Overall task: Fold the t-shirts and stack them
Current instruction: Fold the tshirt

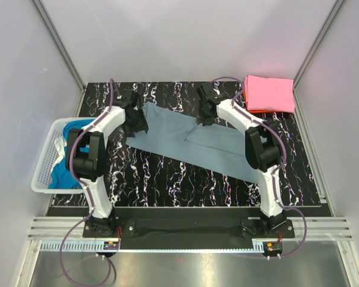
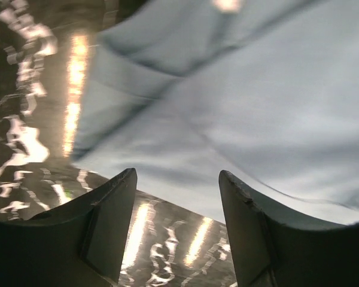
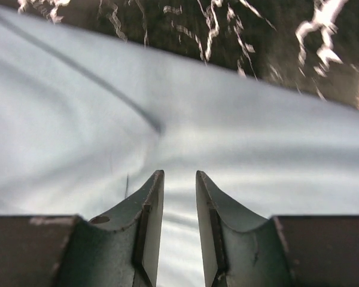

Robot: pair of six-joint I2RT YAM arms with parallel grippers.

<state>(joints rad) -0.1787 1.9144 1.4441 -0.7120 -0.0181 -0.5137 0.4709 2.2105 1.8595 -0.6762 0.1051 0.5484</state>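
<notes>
Both arms, left and right, are standing bolted at the near edge and leaning out over the work surface.

- Black marbled table is taking up most of the floor of the white-walled cell.
- Grey-blue t-shirt is lying spread in a long band across the middle of the table, running from far left towards near right. One layer is lying doubled over along its right half, with a few soft creases showing.
- White mesh basket is sitting at the left edge of the table, hanging partly off it, with bright blue and teal t-shirts lying bunched inside.
- Pink t-shirt is resting folded into a neat rectangle in the far right corner, well apart from the grey-blue one. A thin orange-red edge is peeking out underneath it.
- Left gripper is hovering at the far left end of the grey-blue shirt, by its edge. Its fingers are standing wide apart, with nothing between them but bare table and the cloth's border.
- Right gripper is hanging over the shirt's far edge near the middle. Its fingers are parted only by a narrow gap, and the cloth is lying flat below them, not pinched.
</notes>
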